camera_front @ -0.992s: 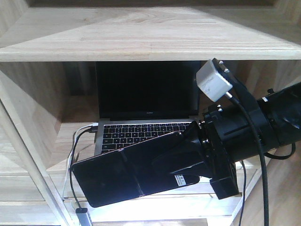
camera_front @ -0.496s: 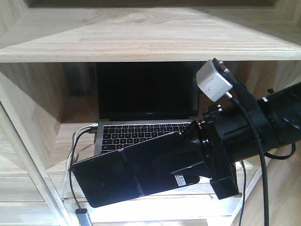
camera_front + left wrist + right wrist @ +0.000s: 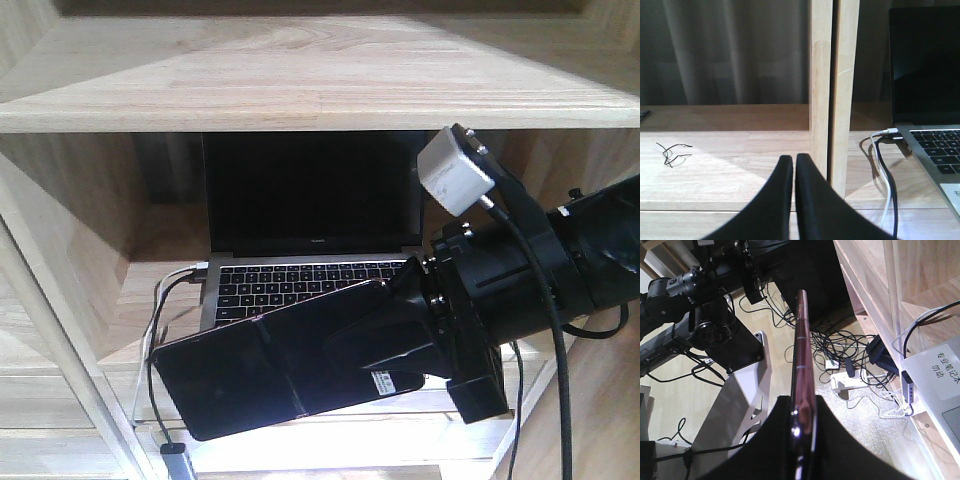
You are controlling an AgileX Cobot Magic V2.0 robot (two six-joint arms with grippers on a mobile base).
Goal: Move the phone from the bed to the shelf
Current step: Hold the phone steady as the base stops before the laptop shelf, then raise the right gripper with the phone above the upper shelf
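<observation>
Grey laptop (image 3: 310, 215) and cables (image 3: 157, 310) crowd the shelf (image 3: 300, 95); right gripper (image 3: 801, 420) clamps phone (image 3: 250, 375).

The shelf (image 3: 300, 90) is pale wood, smooth and matt, grain showing. The phone (image 3: 250, 375) is glossy black glass with a pinkish metallic rim. At its 12 o'clock, the laptop (image 3: 300, 282) has a matt grey metal-looking deck.

front view: right gripper (image 3: 360, 350) covers phone (image 3: 250, 375) right end | phone + gripper hide laptop (image 3: 310, 200) trackpad and front edge | sticker (image 3: 385, 383) print too small to read | left wrist: laptop cut by right edge, left gripper (image 3: 794, 165) base cut by bottom edge | dark wiry scrap (image 3: 672, 152) on shelf (image 3: 740, 170): can't identify
</observation>
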